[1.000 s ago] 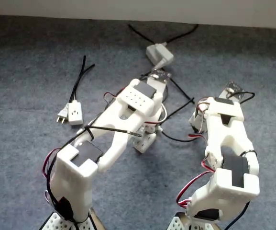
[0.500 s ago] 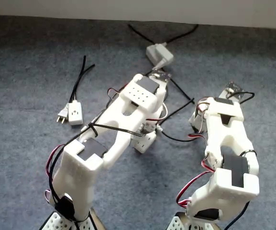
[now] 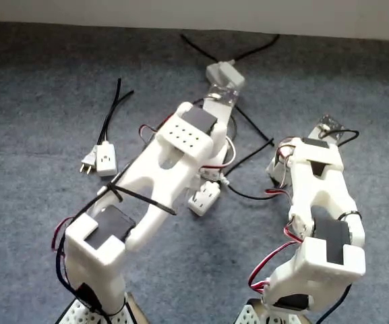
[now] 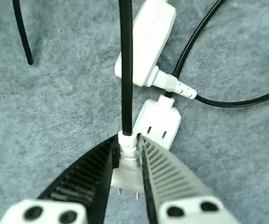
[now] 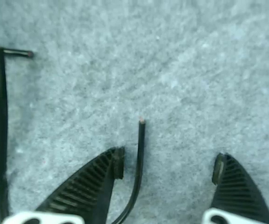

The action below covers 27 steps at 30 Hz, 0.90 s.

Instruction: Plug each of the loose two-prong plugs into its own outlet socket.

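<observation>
On the grey carpet (image 3: 39,88) I take the free socket block (image 4: 160,122) as my mark. My left gripper (image 4: 127,145) sits just beside it, pinching a white two-prong plug (image 4: 126,173) whose prongs point back toward the wrist, not at the slots. My right gripper (image 5: 167,163) hangs spread, apart from the block, with a loose cord end (image 5: 141,135) between its fingers. Just beyond the block lies a second socket block (image 4: 146,37), already filled. Another plug (image 3: 101,160) lies well apart. I judge this the alignment step: next I must turn the prongs to the slots and press straight in.

White arms (image 3: 174,162), apparently black gripper (image 5: 168,165)
</observation>
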### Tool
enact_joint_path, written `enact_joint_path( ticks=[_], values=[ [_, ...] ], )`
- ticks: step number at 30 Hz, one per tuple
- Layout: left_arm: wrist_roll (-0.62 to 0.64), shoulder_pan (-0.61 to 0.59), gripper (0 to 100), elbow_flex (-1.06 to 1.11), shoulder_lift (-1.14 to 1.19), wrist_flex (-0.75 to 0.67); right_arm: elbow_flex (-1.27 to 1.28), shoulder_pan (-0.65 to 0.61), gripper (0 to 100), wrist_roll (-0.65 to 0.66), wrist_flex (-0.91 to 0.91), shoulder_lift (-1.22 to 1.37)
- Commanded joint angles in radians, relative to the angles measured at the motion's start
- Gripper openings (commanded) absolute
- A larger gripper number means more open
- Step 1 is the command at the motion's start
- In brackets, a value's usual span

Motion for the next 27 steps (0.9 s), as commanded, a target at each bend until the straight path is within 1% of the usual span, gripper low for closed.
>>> enact_joint_path(
  ticks=[1, 4, 5, 8, 10, 12, 15, 19, 23, 27],
  values=[
    [0.012, 0.002, 1, 0.151, -0.203, -0.126, -0.004, 0.007, 29.5, -0.003, -0.038, -0.007],
    [0.009, 0.002, 1, 0.361, -0.398, -0.302, -0.004, 0.007, 29.5, -0.003, -0.038, -0.007],
    [-0.009, 0.002, 1, 0.432, -0.463, -0.377, -0.004, 0.007, 29.5, -0.003, -0.038, -0.007],
    [-0.124, 0.018, 0, 0.642, -0.63, -0.6, -0.004, 0.007, 29.5, -0.003, -0.038, -0.007],
    [-0.164, 0.031, 0, 0.753, -0.697, -0.72, -0.004, 0.007, 29.5, -0.003, -0.038, -0.007],
    [-0.181, 0.035, 0, 0.819, -0.727, -0.801, -0.004, 0.007, 29.5, -0.003, -0.038, -0.007],
    [-0.186, 0.028, 0, 0.843, -0.728, -0.856, -0.004, 0.007, 29.5, -0.003, -0.038, -0.007],
    [-0.18, 0.035, 0, 0.857, -0.739, -0.862, -0.004, 0.007, 29.5, -0.003, -0.038, -0.007],
    [-0.175, 0.035, 0, 0.951, -0.78, -0.875, -0.004, 0.007, 29.5, -0.003, -0.039, -0.007],
    [-0.104, 0.036, 0, 1.122, -0.944, -1.007, -0.004, 0.007, 29.5, -0.003, -0.039, -0.007]
  ],
)
